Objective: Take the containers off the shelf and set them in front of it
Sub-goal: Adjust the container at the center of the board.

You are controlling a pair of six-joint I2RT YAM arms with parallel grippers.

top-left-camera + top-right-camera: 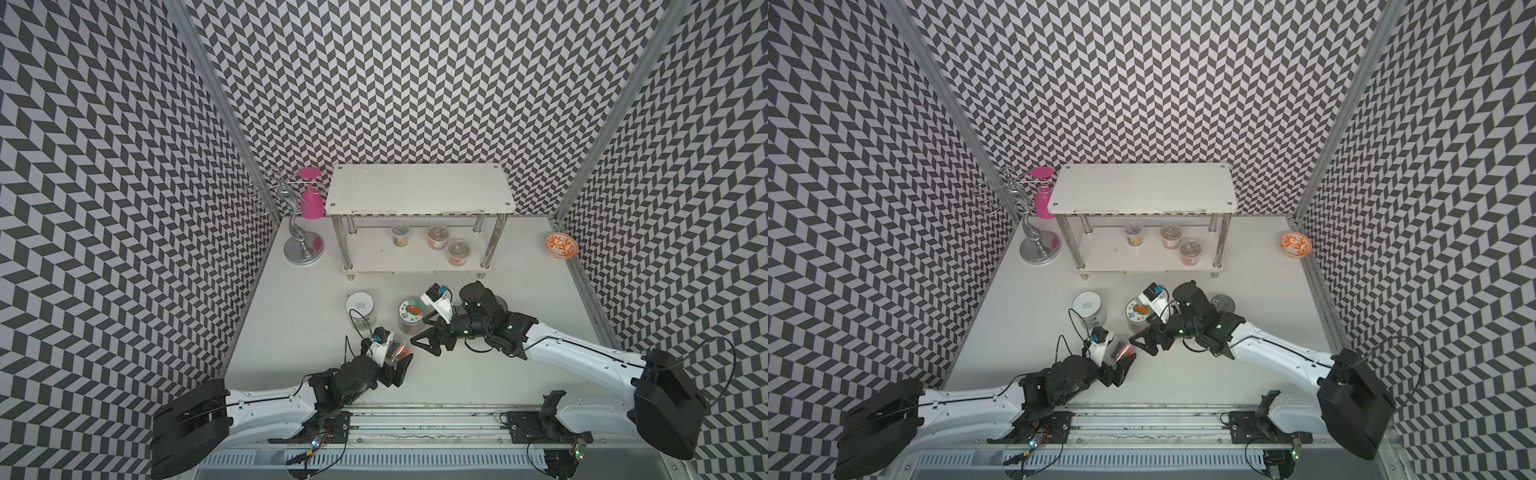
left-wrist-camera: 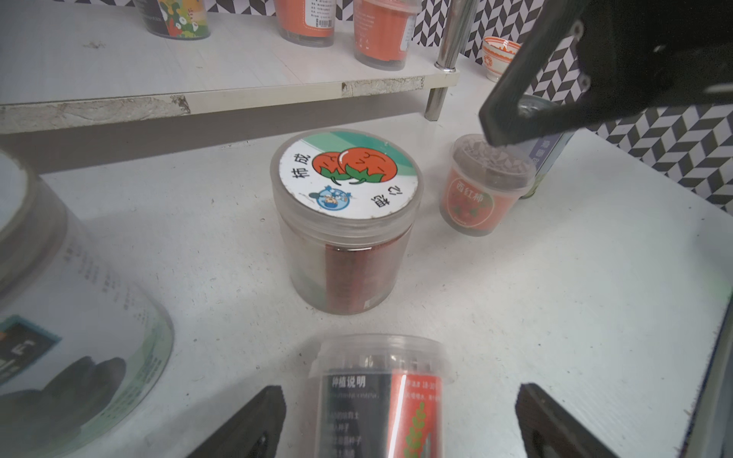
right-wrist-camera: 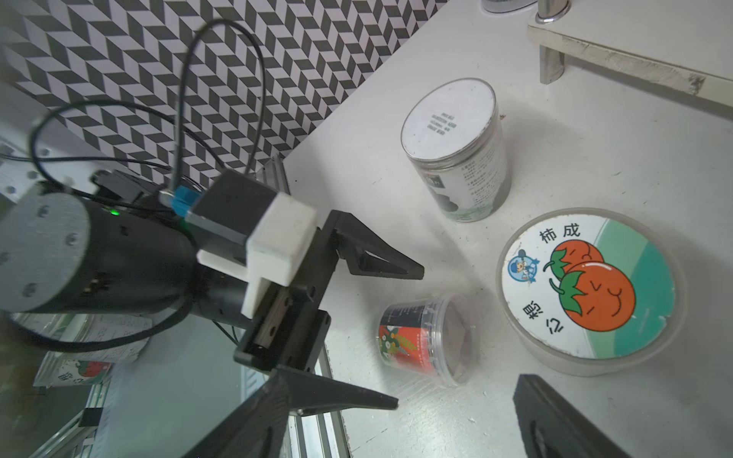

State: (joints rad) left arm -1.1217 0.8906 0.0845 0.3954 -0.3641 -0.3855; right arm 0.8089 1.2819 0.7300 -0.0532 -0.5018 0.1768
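Left gripper [image 2: 398, 396]: jaws spread wide, gripping nothing. A foil-topped cup [image 3: 420, 341] lies on its side between them, clear of both. Right gripper [image 1: 422, 334]: likewise wide open and empty, beside the tomato-lid jar [image 1: 411, 313] on its near side. You see three cups [image 1: 437, 237] on the lower tier of the shelf [image 1: 419, 189] — the white-lid jar [image 1: 359, 305] stands in front.
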